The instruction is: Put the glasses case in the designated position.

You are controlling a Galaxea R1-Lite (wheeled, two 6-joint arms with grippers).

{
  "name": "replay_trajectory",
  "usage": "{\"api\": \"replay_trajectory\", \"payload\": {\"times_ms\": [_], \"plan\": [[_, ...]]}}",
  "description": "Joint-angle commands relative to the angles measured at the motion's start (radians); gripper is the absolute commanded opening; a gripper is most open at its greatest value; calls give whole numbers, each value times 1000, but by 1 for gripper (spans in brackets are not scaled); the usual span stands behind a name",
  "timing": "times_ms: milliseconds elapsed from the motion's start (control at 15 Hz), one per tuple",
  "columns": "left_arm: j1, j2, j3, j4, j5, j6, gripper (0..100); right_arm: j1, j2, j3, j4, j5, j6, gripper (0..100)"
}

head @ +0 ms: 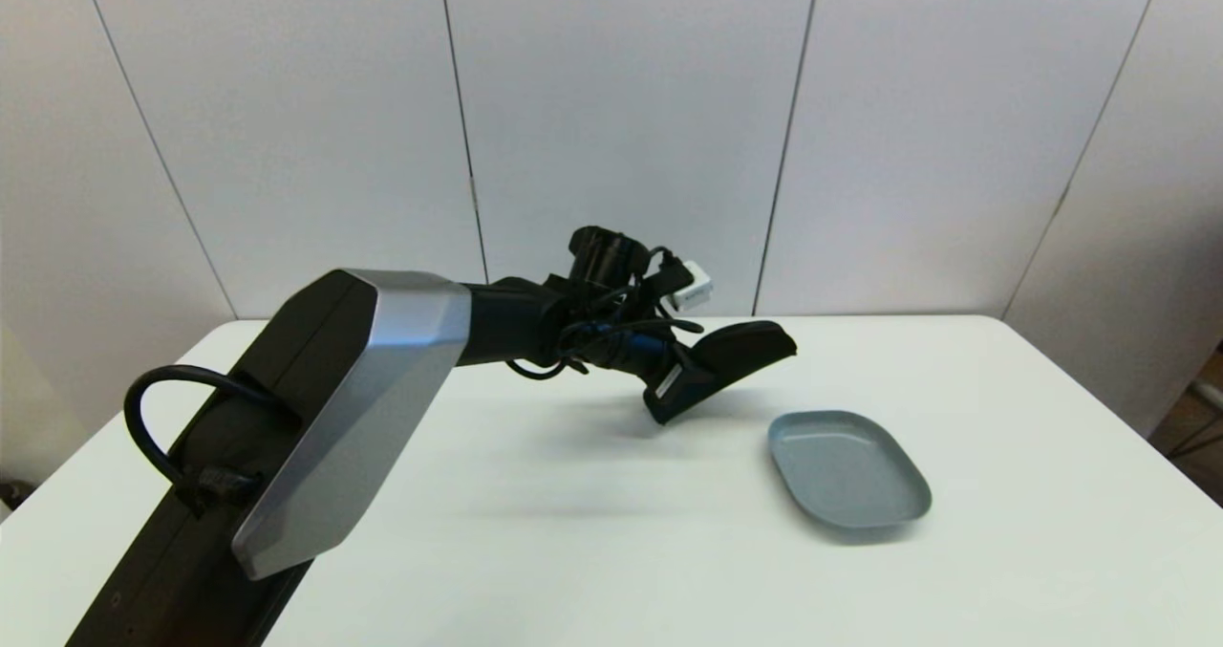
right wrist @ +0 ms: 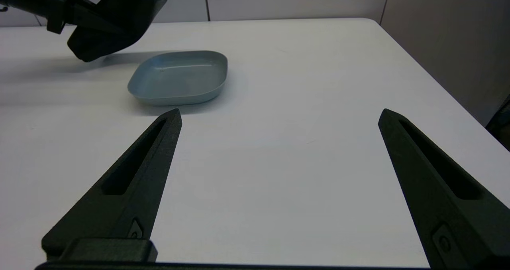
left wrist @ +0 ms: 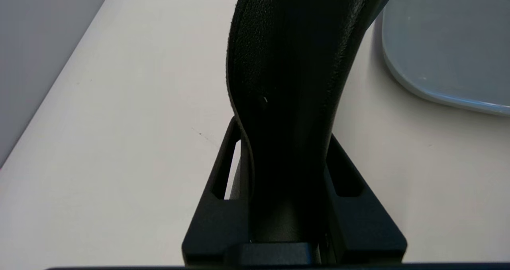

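A white surface [head: 592, 532] fills the lower half of the head view, its far edge meeting a wall of pale grey panels [head: 611, 121] split by thin dark seams. A grey-blue oval tray [head: 848, 475] lies right of centre on the surface, with bare white around it.

The left arm reaches in from the lower left of the frame, and its left tool [head: 683, 384] sits just right of centre, above the surface. It is clamped on the glasses case [head: 740, 351], which is lifted clear of the surface and casts a soft shadow below. The case's long axis runs from the tool at lower left up toward the right, so its free end points to the upper right, tilted upward, up and left of the tray and apart from it. In the left wrist view the case [left wrist: 291, 74] rises between the two fingers [left wrist: 223, 206], with the tray's rim [left wrist: 438, 96] at right.

The right tool [right wrist: 279, 118], seen only in its own wrist view, hangs over bare surface with fingers spread wide, holding nothing.
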Motion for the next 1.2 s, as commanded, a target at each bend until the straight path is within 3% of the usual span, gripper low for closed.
{"api": "replay_trajectory", "payload": {"times_ms": [67, 267, 533, 1200], "plan": [[-19, -9, 0, -2, -3, -9, 0, 1, 0, 0, 0, 0, 0, 100], [-28, -19, 0, -31, 5, -47, 0, 1, 0, 0, 0, 2, 0, 100], [-60, -26, 2, -166, 55, -154, 0, 1, 0, 0, 0, 2, 0, 100], [-63, 12, 2, -190, 55, -141, 0, -1, 0, 0, 0, 0, 0, 100]]}}
